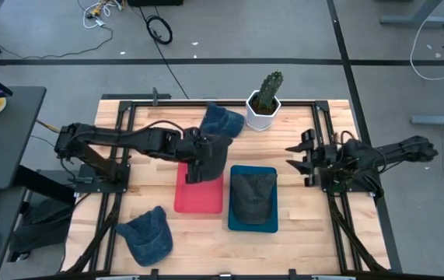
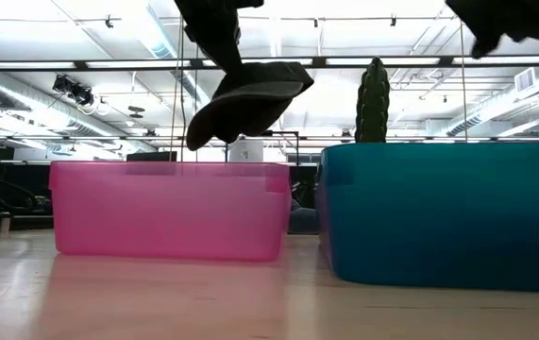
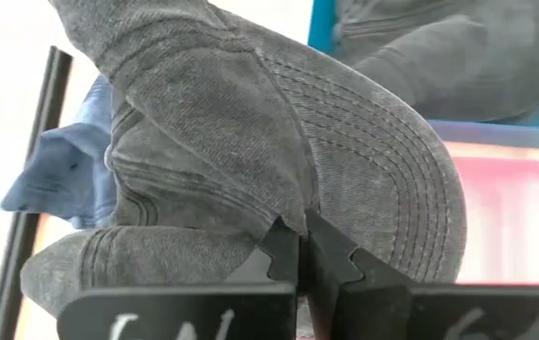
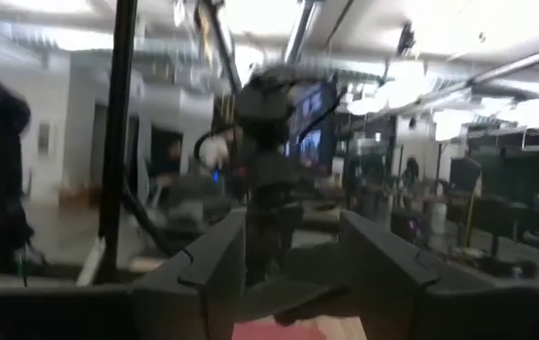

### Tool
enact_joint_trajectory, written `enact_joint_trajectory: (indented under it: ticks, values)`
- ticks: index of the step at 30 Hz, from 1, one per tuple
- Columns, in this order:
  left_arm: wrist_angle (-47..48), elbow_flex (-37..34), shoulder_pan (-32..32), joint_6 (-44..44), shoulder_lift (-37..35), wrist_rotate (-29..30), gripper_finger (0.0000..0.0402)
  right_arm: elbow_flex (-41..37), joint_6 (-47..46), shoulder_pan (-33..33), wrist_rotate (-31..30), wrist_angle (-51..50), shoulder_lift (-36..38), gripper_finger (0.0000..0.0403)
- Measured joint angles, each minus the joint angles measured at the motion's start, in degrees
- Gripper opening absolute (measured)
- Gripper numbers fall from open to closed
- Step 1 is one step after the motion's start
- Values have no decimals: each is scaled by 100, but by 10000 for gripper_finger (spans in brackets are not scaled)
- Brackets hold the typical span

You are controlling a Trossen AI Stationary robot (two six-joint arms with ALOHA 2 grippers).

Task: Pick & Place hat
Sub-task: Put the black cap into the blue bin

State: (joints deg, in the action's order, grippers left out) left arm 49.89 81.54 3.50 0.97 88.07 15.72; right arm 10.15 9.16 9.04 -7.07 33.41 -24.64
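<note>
The left gripper (image 1: 198, 167) is hanging over the pink bin (image 1: 198, 198), its jaws clenched on a grey hat (image 1: 210, 152); in the left wrist view the two dark fingers (image 3: 283, 255) are pinching a fold of the cloth where crown meets brim. From bench height that hat (image 2: 245, 99) is dangling clear above the bin's rim (image 2: 170, 168), touching nothing, so it is lifted and carried over but not yet set down. Another grey hat (image 1: 253, 194) is already lying inside the blue bin (image 1: 253, 225) just beside the pink one, which looks like one placement finished. Two blue hats are still out on the bench: one (image 1: 223, 120) at the far edge near the cactus pot (image 1: 263, 111), and one (image 1: 145, 233) at the near edge, left of the pink bin. The right gripper (image 1: 298, 156) is moving at the right side of the bench, well apart from the bins, its jaws released and holding nothing. By my reading, the task is roughly at its midpoint: one hat is binned, one is about to be lowered and let go into the pink bin, and the two blue hats are probably left to fetch, though which bin each belongs in I cannot tell.
</note>
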Motion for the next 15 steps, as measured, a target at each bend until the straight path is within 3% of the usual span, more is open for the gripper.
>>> enact_joint_trajectory:
  ticks: [6, 15]
  values:
    - [130, 0, -169, -290, 0, 145, 3, 1348, 346, 1, -146, -1055, -1300, 176]
    - [660, 0, -222, -173, 0, 757, 3, 3292, 99, 2, -455, -2839, -2873, 176]
